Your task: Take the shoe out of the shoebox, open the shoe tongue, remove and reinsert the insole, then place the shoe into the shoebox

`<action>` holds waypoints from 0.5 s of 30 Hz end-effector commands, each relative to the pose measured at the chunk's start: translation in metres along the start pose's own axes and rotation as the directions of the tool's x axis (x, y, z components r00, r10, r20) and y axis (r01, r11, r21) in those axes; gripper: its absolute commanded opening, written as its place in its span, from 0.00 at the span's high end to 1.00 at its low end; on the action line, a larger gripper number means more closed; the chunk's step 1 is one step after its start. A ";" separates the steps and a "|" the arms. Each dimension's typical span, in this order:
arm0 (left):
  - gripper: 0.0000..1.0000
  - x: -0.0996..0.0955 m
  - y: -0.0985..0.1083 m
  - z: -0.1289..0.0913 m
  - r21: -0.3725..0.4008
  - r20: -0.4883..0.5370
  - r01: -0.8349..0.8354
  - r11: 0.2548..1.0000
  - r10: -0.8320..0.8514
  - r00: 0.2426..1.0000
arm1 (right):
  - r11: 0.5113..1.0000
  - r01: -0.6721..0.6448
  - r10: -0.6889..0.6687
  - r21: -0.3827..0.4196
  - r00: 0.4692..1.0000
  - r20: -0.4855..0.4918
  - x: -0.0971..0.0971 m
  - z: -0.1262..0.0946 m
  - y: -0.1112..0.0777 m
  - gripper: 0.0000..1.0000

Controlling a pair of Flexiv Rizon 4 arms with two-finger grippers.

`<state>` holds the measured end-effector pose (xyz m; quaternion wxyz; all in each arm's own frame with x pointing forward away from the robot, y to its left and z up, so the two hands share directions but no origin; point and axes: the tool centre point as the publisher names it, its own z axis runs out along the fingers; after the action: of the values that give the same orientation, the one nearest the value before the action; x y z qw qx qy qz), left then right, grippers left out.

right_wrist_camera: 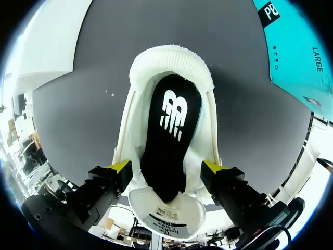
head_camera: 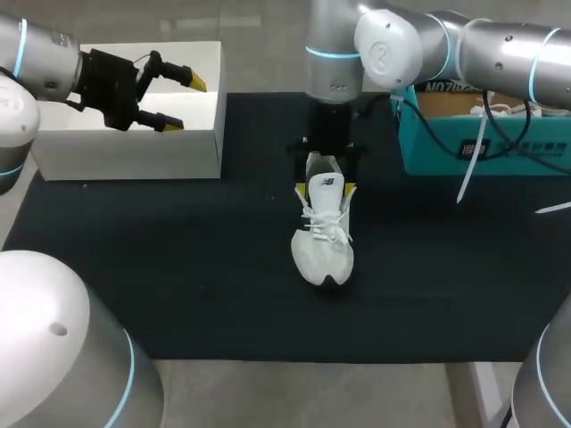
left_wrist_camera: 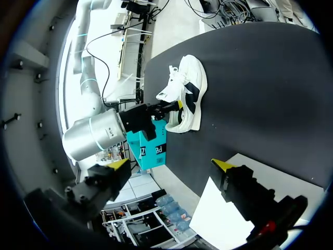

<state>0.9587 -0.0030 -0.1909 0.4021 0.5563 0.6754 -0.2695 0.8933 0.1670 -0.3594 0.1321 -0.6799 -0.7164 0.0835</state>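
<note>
White shoe sat on the black mat of the desk, about mid-desk, toe toward the near edge, heel toward the far side under the right arm. Right end effector pointed straight down over the shoe's opening. Its yellow fingertips flanked the upper on both sides by the tongue and looked pressed against it, so it was clamped on the shoe with the fingers wide apart. In the right wrist view the shoe lay between that end effector's fingers. The black insole with a white logo was in place inside. The tongue stood up with its inner label showing. Left end effector hung above the white shoebox at the far left, fingers apart, nothing between them. In the left wrist view the same end effector was spread over the shoebox's white wall, with the shoe well ahead of it on the mat. A teal box stood at the far right, apart from the shoe.
</note>
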 end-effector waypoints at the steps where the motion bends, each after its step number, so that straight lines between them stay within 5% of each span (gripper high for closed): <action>1: 0.00 0.000 0.000 0.000 -0.001 -0.002 -0.001 1.000 0.000 1.000 | 1.000 0.000 0.000 -0.001 1.000 0.002 0.001 -0.001 -0.002 0.00; 15: 0.00 0.000 0.000 0.000 -0.001 -0.002 -0.001 1.000 0.000 1.000 | 1.000 -0.018 0.018 0.015 1.000 0.024 0.004 -0.012 -0.018 0.00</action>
<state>0.9587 -0.0030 -0.1909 0.4021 0.5564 0.6754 -0.2695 0.8826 0.1686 -0.3452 0.1304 -0.6834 -0.7116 0.0986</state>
